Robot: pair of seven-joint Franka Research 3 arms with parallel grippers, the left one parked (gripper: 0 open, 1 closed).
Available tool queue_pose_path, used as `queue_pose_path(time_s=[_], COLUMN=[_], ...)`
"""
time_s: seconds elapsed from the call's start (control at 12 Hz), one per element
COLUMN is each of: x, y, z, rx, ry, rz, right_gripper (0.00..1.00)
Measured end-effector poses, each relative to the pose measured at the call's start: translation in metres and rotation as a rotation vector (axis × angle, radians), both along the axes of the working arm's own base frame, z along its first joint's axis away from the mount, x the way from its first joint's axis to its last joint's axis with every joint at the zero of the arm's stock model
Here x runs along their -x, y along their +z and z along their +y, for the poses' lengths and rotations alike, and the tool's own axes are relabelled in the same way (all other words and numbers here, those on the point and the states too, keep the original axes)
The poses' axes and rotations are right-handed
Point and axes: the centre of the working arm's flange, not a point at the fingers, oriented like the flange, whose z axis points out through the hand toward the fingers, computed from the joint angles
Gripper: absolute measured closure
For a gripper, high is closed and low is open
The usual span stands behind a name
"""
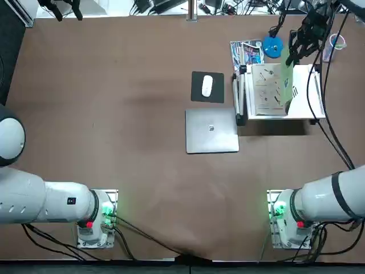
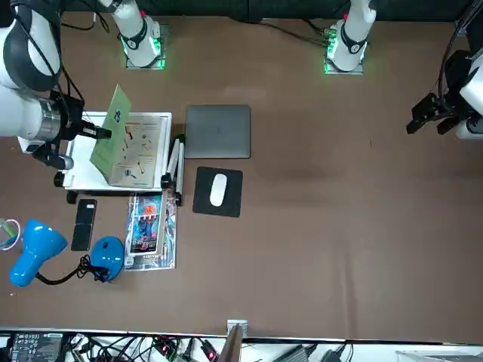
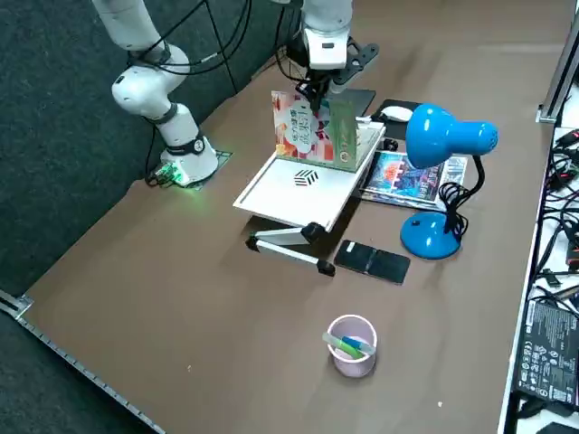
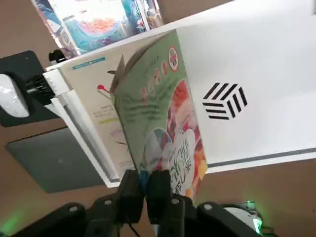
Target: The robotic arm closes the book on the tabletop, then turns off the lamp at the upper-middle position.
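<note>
While the right claw (image 4: 145,190) is clenched on the raised green cover, the book (image 4: 160,113) stands partly open on a white stand (image 3: 303,190) on the bench (image 2: 302,226). A pale pink cup (image 3: 353,360) near the stand holds a green marker (image 3: 344,345) and a blue marker (image 3: 359,345), both leaning on its rim. The leaflet (image 2: 151,230), blue-pictured, lies in what looks like a clear, glossy sleeve.

The book's cover bears a red-and-white picture with large lettering; the pages lying against the stand are pale, with small drawings. The lamp (image 3: 431,235) has a round blue base, a black neck with cable coiled about it, and a blue head tilted over. Whether it is lit, I cannot tell. A dark phone (image 3: 373,261) lies between the lamp's base and the stand.

In the top view the robotic arm (image 1: 336,197) and its cables hide the lamp's head; in the front view the left edge cuts off the cup. The right side view hides most of the laptop (image 1: 211,131) behind the book. The cover's smaller print is too blurred to read.
</note>
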Motion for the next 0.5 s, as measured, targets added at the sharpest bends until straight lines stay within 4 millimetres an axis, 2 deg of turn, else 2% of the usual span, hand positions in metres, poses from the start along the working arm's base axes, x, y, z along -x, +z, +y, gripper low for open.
queue_pose_path(time_s=[0.33, 0.5], x=[-0.005, -0.006], y=[-0.018, -0.026], z=[0.025, 0.040], rx=[0.050, 0.058], ry=[0.066, 0.094], rz=[0.010, 0.016], right_gripper=[0.89, 0.70])
